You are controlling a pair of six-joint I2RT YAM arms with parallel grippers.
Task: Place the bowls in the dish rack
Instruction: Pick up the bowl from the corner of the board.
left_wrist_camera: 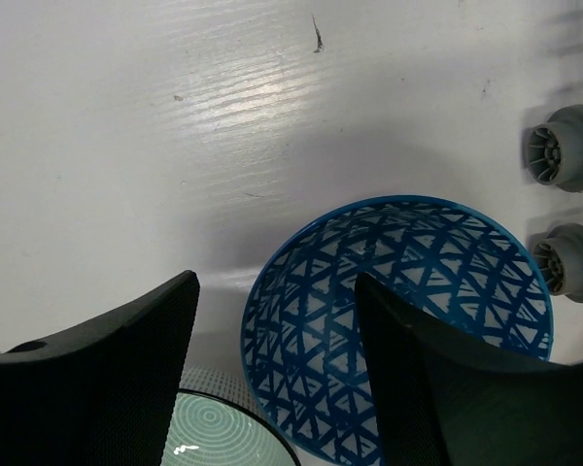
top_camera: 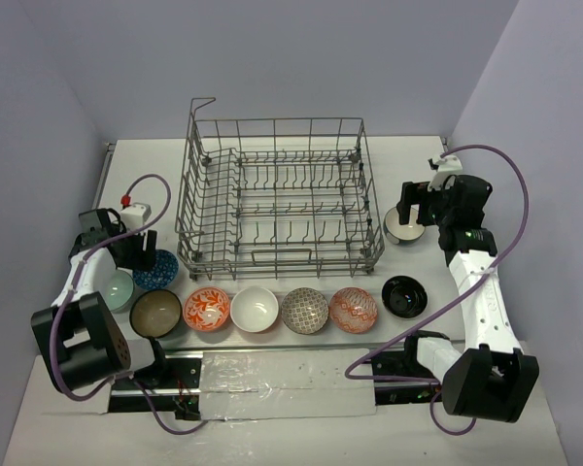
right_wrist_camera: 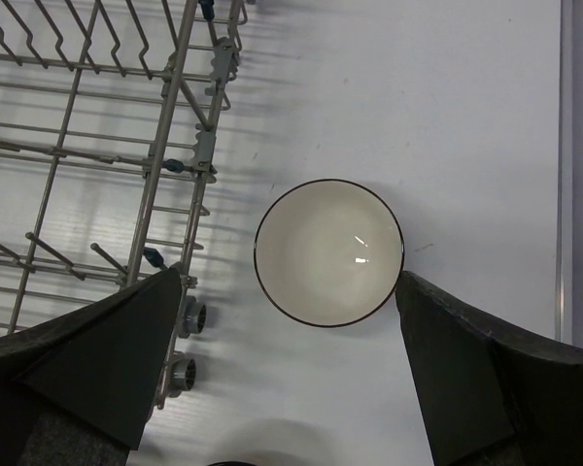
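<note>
The grey wire dish rack (top_camera: 188, 209) stands at the table's middle back with no bowls in it. A blue-patterned bowl (left_wrist_camera: 408, 291) sits left of it. My left gripper (left_wrist_camera: 275, 282) is open and straddles this bowl's near rim, one finger (left_wrist_camera: 418, 379) inside and the other outside, with a gap on both sides. A pale green bowl (left_wrist_camera: 214, 437) lies just beside it. My right gripper (right_wrist_camera: 288, 275) hangs open above a cream bowl with a dark rim (right_wrist_camera: 328, 252), right of the rack (right_wrist_camera: 204, 150).
A row of bowls lies in front of the rack: brown (top_camera: 155, 313), orange-patterned (top_camera: 207, 309), white (top_camera: 255, 309), grey-patterned (top_camera: 304, 311), red-patterned (top_camera: 354, 310) and black (top_camera: 405, 296). The rack's small wheels (left_wrist_camera: 564, 146) are close to the blue-patterned bowl.
</note>
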